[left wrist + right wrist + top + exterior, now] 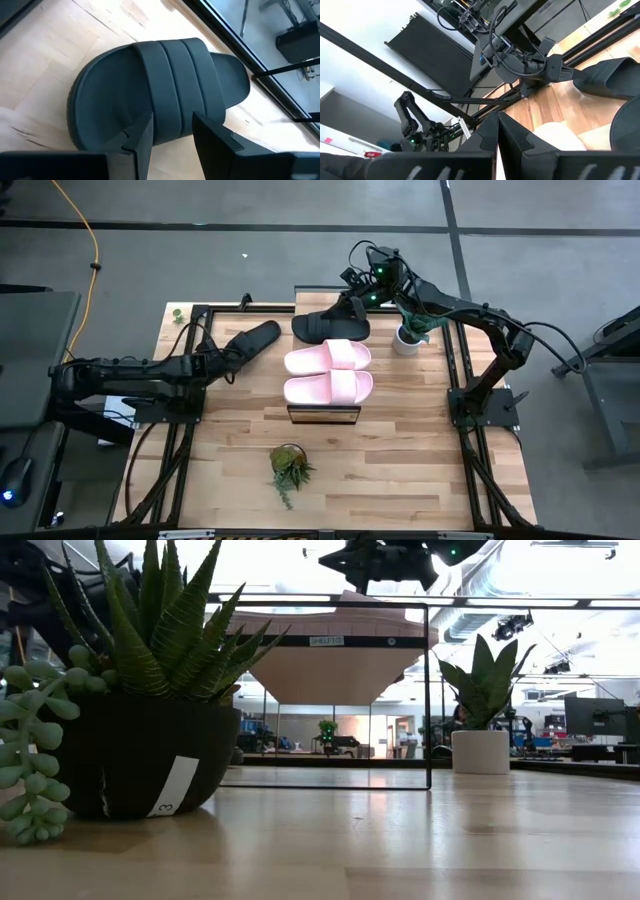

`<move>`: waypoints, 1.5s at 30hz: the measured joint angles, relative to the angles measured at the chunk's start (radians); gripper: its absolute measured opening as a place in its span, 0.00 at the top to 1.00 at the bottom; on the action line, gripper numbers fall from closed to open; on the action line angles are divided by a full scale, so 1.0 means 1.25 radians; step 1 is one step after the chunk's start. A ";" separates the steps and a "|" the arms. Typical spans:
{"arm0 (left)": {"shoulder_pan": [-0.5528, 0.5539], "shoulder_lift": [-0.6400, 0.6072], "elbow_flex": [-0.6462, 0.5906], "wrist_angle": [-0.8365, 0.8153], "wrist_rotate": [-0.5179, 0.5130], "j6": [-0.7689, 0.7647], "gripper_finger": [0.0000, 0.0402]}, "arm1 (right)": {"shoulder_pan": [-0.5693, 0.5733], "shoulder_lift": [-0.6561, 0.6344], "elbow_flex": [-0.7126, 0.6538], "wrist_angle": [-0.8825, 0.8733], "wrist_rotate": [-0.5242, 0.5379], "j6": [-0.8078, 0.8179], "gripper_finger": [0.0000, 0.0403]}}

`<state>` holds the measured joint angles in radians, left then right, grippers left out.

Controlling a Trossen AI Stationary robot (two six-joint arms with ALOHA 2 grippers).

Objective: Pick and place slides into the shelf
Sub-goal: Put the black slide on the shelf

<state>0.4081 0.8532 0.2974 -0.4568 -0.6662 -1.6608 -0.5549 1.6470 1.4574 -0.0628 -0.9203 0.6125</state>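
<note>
- on the shelf (322, 416), two pink slides (328, 372) lie side by side across the plank, and a black slide (331, 327) sits on it just beyond them, at the far end.
- the fourth slide (250, 340), also black, is off the shelf, on the wooden table (400, 470) to the left of the shelf's far end.
- the left gripper (172, 132) is at this last slide, its fingers (142, 137) parted to a modest gap and set either side of the strap edge; i can't tell for sure whether they are already pinching it.
- the step in hand looks like taking hold of this slide, and to do it well the fingers should bite deep on the strap's middle, not its lip, since foam will flex and twist.
- a straight lift, sole level, should clear the shelf's black frame before crossing over.
- free plank beside the three slides already there looks tight, so the slide needs lining up parallel with them.
- the right gripper (497, 132) hangs closed and empty above the far end of the shelf, near the white potted plant (407, 335), and the carry should stay clear of it.
</note>
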 joint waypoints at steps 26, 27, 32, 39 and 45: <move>0.003 0.048 -0.098 0.222 0.015 0.014 0.68 | 0.019 0.000 0.000 -0.007 0.000 0.000 1.00; 0.003 0.046 -0.100 0.226 0.015 0.021 0.68 | 0.020 0.000 0.000 -0.007 0.000 0.000 1.00; 0.003 0.030 -0.101 0.229 -0.003 0.066 0.68 | 0.024 0.000 0.000 -0.009 0.000 0.001 1.00; 0.003 0.030 -0.101 0.234 -0.011 0.103 0.68 | 0.026 0.000 0.000 -0.012 0.003 0.001 1.00; 0.003 0.030 -0.101 0.263 -0.026 0.154 0.68 | 0.026 0.000 0.000 -0.012 0.009 0.010 1.00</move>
<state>0.4122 0.8906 0.1707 -0.1278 -0.6992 -1.4684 -0.5228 1.6470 1.4578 -0.0784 -0.9085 0.6250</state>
